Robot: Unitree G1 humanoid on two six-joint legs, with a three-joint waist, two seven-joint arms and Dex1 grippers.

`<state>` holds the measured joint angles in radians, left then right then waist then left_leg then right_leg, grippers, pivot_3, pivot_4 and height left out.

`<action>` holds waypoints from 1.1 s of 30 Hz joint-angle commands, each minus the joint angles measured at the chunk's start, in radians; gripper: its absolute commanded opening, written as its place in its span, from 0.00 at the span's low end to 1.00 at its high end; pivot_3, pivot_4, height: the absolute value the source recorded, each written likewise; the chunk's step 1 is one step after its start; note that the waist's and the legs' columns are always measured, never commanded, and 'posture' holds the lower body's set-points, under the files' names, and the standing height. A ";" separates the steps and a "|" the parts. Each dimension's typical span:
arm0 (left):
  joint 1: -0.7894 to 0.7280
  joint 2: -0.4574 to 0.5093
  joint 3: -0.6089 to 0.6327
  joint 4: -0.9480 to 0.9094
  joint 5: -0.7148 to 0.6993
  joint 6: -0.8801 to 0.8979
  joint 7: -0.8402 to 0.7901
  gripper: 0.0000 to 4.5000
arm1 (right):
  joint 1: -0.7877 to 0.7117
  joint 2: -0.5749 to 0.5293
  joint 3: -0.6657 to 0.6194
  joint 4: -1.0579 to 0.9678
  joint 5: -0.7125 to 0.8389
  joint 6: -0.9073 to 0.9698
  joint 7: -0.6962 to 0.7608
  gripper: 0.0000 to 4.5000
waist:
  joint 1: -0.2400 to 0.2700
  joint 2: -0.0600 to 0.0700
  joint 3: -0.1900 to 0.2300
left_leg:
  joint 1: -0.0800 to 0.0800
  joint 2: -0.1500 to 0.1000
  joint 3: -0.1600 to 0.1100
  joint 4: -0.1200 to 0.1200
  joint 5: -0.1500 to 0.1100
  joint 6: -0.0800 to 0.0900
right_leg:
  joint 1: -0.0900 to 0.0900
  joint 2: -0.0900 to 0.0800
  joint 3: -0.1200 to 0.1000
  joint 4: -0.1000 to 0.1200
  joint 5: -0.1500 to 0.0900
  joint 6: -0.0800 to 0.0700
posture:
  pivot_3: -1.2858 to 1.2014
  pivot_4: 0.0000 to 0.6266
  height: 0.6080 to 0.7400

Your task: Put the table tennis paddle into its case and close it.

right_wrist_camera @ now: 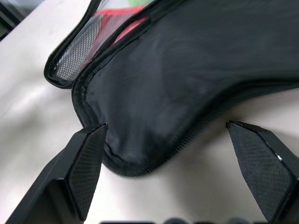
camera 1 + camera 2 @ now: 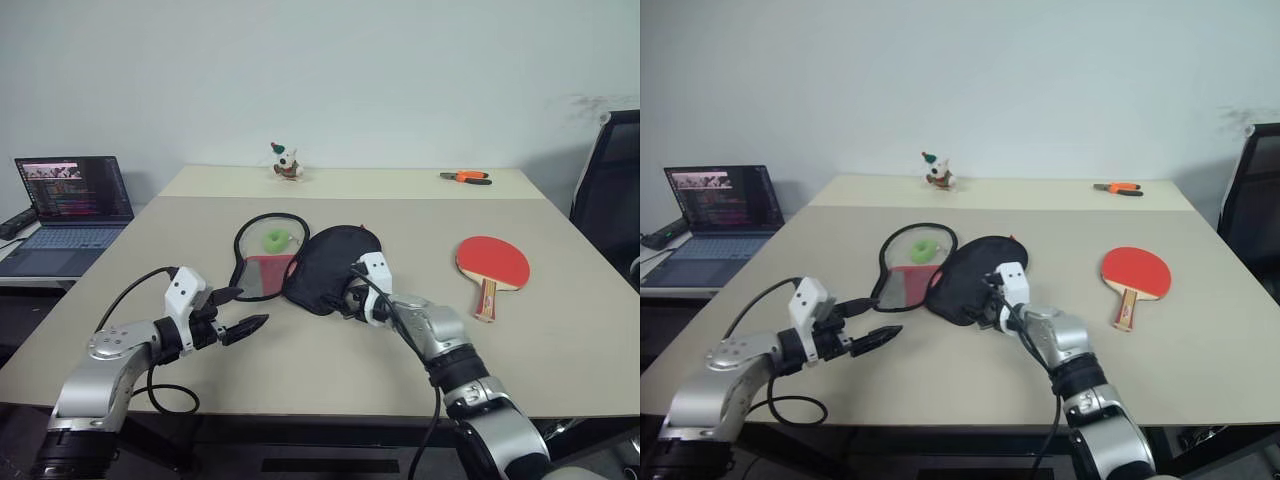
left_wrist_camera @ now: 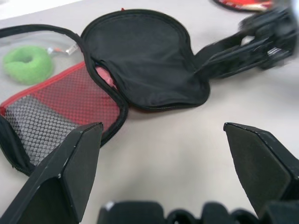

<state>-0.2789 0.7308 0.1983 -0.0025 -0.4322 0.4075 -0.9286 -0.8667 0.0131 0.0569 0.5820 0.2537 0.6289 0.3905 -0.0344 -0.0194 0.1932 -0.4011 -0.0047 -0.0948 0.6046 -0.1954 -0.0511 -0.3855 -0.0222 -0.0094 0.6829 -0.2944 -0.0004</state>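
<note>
The case lies unzipped and spread flat at the table's middle. Its black flap (image 2: 332, 262) is on the right, and its mesh-and-red half (image 2: 264, 276) on the left holds a small green ring (image 2: 276, 239). The table tennis paddle (image 2: 492, 264) rests red face up on the table, well right of the case, handle toward me. My right gripper (image 1: 166, 125) is open at the near, narrow end of the black flap, its fingers straddling that end. My left gripper (image 2: 252, 306) is open above the table, near and left of the case, with nothing between its fingers.
A laptop (image 2: 70, 205) stands open on a side desk at the left. A small toy figure (image 2: 286, 162) and orange-handled pliers (image 2: 467, 178) lie at the table's far edge. A black chair (image 2: 612, 190) stands at the right. Bare tabletop separates case and paddle.
</note>
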 commanded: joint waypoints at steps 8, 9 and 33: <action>0.088 0.169 0.108 -0.221 -0.218 0.213 -0.151 1.00 | -0.166 0.089 -0.055 0.277 -0.025 -0.181 -0.020 0.99 | -0.016 0.000 0.000 | 0.001 0.001 0.001 -0.002 0.000 0.000 | -0.001 0.000 0.001 0.000 0.000 -0.001 | 0.52 0.24 1.00; 0.094 0.179 0.111 -0.225 -0.220 0.216 -0.157 1.00 | -0.173 0.092 -0.065 0.291 -0.023 -0.186 -0.025 0.99 | -0.017 0.000 0.000 | 0.001 0.002 0.001 -0.002 0.000 0.000 | -0.001 0.000 0.001 0.000 0.000 -0.001 | 0.52 0.24 1.00; 0.025 0.204 0.108 -0.245 -0.278 0.243 -0.177 1.00 | -0.109 -0.084 -0.120 0.094 0.018 0.133 0.066 0.01 | -0.006 0.000 0.000 | 0.000 0.001 0.002 -0.003 0.000 0.000 | -0.002 0.001 0.001 -0.001 0.000 -0.001 | 0.52 0.24 1.00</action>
<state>-0.2375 0.9211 0.2812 -0.2586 -0.7065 0.6689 -1.1018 -0.9866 -0.0443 -0.0798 0.7611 0.2656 0.7097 0.4238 -0.0407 -0.0195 0.1932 -0.4014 -0.0042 -0.0930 0.6016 -0.1955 -0.0509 -0.3871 -0.0215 -0.0084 0.6821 -0.2942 -0.0016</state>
